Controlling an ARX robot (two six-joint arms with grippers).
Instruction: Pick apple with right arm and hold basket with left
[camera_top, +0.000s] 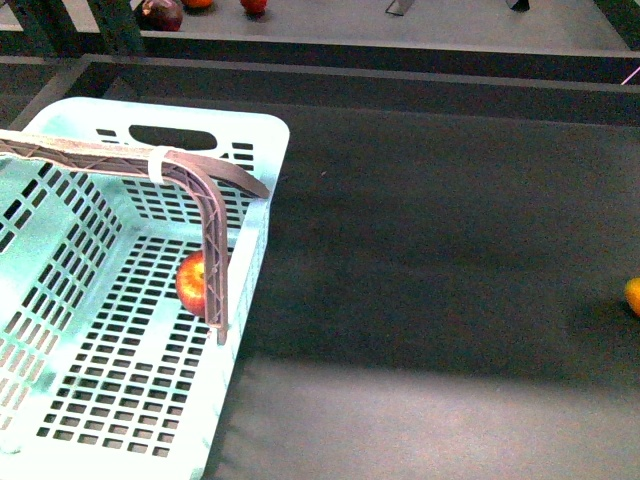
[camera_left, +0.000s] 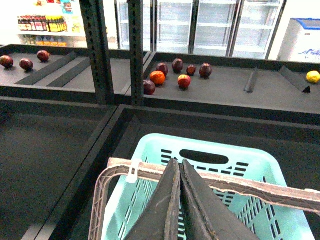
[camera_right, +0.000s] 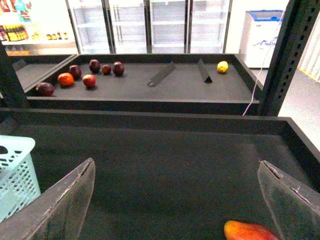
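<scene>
Apple (camera_top: 192, 282) lies on the slotted floor of the basket (camera_top: 262, 150), half hidden behind the grey swing handle (camera_top: 215, 250). So the pick looks done, judging by position.

Left gripper (camera_left: 180, 172): jaws pressed together, tips at the handle bar where it crosses the basket's mouth; whether they actually pinch it I cannot tell.

Right gripper (camera_right: 175, 200): jaws spread wide, nothing between them, dark shelf mat (camera_right: 170, 160) ahead. An orange-red fruit (camera_right: 250, 231) lies just inside the far jaw; not the target.

Advice: keep the left hold steady and level, and the right arm clear of that stray fruit.
</scene>
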